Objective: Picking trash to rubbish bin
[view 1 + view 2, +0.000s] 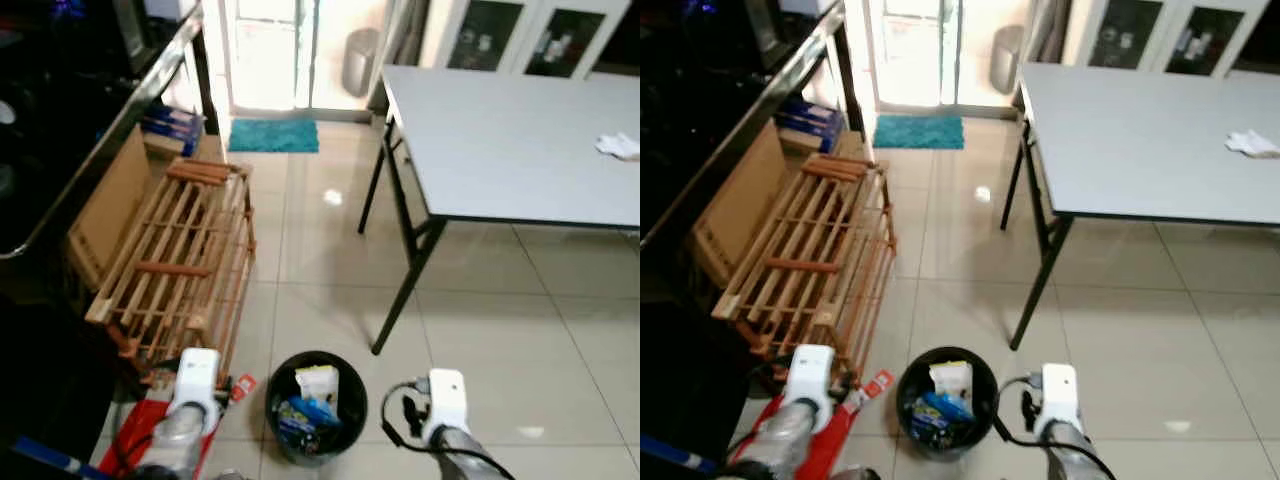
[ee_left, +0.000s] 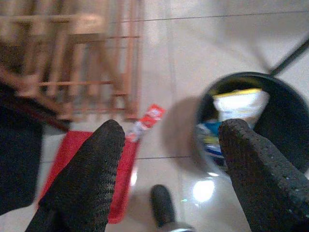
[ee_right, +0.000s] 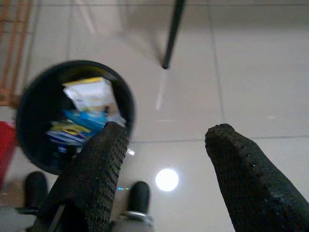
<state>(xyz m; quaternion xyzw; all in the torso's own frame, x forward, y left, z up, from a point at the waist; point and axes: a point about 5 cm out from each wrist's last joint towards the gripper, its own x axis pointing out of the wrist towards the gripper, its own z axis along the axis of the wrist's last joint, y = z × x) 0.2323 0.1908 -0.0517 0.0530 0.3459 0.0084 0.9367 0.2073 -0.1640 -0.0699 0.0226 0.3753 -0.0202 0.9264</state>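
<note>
Both arms low at the frame's bottom edge, flanking a black rubbish bin (image 1: 345,415) on the tiled floor. Left tool (image 2: 169,145) spread wide, empty, above the floor between bin and red dustpan (image 2: 72,164). Right tool (image 3: 164,159) likewise parted, empty, over bare tile just beside the bin. Inside the bin: yellow-white packet (image 3: 91,94), blue wrapper (image 3: 79,121). White crumpled tissue (image 1: 618,146) on the grey table (image 1: 500,140), well apart. Wooden rack (image 1: 180,260) left.

No txt I can read anywhere. Wrappers in the bin (image 1: 352,392) show yellow and blue print, too blurred. Red-white packet (image 2: 147,121) just beside the bin: lettering unreadable too.
</note>
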